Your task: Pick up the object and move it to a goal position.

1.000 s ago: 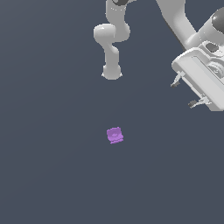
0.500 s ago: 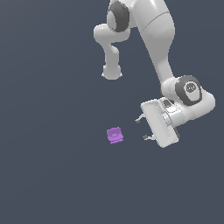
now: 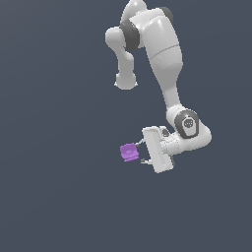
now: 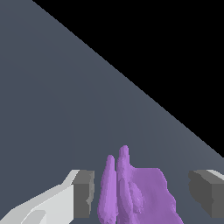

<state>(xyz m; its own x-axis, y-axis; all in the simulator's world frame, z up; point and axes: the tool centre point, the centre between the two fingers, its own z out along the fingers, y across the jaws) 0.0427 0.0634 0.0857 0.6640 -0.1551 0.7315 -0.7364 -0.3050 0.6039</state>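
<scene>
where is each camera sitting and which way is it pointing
Exterior view: off the arm, apparently from above, taking in the grey floor, the whole white arm, the gripper and the purple object.
Wrist view: on the wrist, looking out between the two open fingers at the purple object close up.
Both show the object between the fingers.

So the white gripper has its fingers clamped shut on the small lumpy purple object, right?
Not quite. The white gripper is open: in the wrist view the small lumpy purple object sits between its grey fingertips with gaps on both sides, not yet clamped.
</scene>
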